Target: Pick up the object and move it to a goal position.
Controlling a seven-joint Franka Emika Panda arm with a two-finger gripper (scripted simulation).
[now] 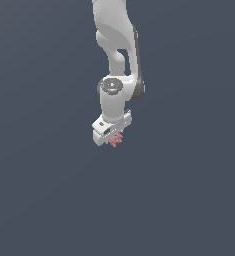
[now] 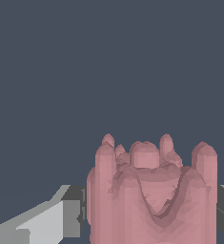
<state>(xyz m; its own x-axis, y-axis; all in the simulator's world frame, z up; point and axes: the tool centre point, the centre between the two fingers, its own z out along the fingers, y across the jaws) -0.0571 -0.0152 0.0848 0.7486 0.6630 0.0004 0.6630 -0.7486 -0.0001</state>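
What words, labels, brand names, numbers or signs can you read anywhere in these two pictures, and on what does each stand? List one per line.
None: no readable text, number or sign shows in either view.
The white arm and its hand carry no visible markings.
The pink object between the fingers is bare and lumpy, with no label.
The background is plain dark grey.

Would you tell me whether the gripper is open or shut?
Shut on the pink object: the fingers press against both its sides.

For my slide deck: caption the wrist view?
Pink lumpy object held between the hand's grey fingers.
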